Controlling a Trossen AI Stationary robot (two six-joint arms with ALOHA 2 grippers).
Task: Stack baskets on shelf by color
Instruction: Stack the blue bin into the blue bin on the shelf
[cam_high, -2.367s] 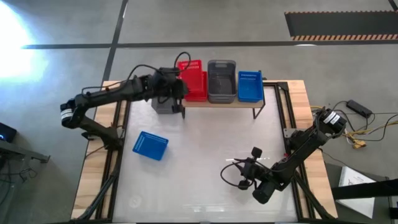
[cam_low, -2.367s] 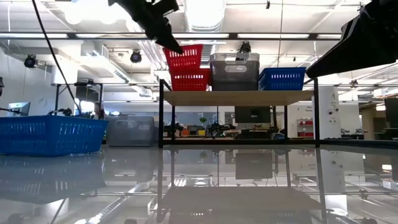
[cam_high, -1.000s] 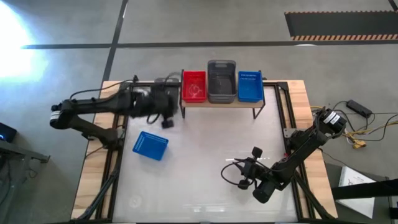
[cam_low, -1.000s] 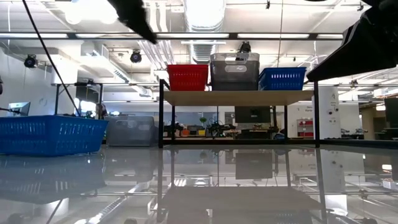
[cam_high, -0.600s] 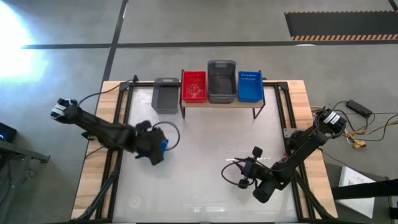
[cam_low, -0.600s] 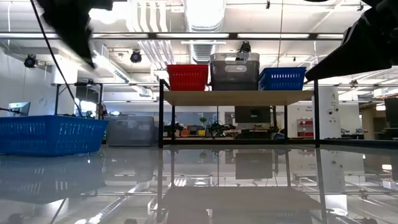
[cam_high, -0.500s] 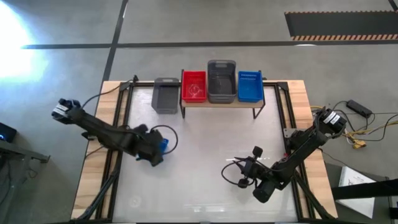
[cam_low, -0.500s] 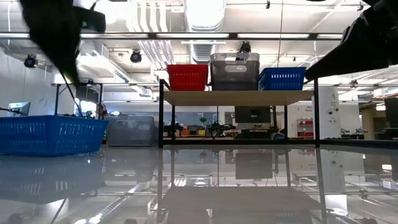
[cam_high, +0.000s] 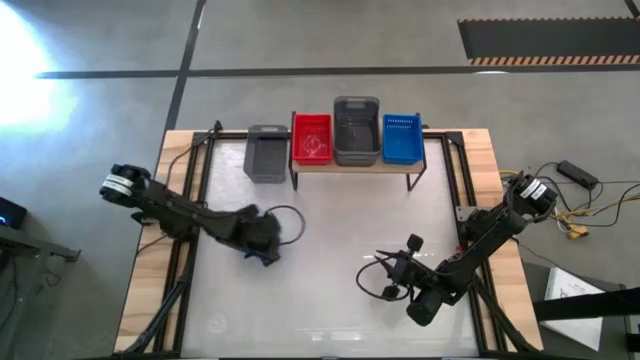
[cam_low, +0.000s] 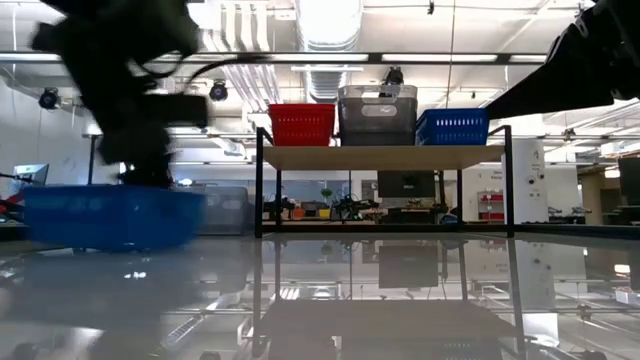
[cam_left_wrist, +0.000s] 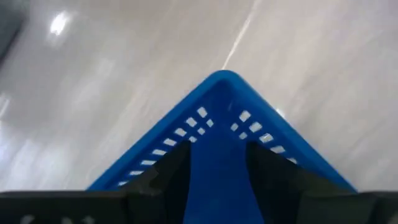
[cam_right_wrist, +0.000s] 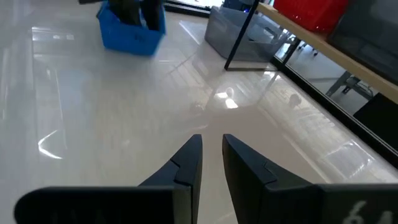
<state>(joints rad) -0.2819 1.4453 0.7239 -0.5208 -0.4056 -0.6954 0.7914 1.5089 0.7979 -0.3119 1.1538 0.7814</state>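
The light-wood shelf (cam_high: 350, 166) at the table's far side carries a red basket (cam_high: 311, 138), a dark grey basket (cam_high: 356, 130) and a blue basket (cam_high: 402, 138), side by side. Another grey basket (cam_high: 267, 155) stands on the table left of the shelf. A loose blue basket (cam_low: 110, 218) stands on the table at the left. My left gripper (cam_high: 265, 243) is right over it and hides it in the high view. Its fingers are open and inside the basket (cam_left_wrist: 217, 99), near one corner. My right gripper (cam_high: 385, 280) is shut and empty at the near right. My left gripper comes at the blue basket from above, both fingers (cam_left_wrist: 168, 174) reaching down inside it behind one corner (cam_left_wrist: 219, 78). The fingertips are in sight inside the basket. The basket stands on the table.
The white tabletop (cam_high: 350, 230) lies open between the two arms and in front of the shelf's black legs (cam_high: 409, 182). A dark cable loops beside the left gripper (cam_high: 290, 222). Wooden side rails (cam_high: 175, 200) border the table.
My left gripper has swung from the shelf's left end toward the near left, come down over the loose blue basket and moved a little toward the table's right. The blue basket has slid slightly toward the right with it. My right arm has kept still.
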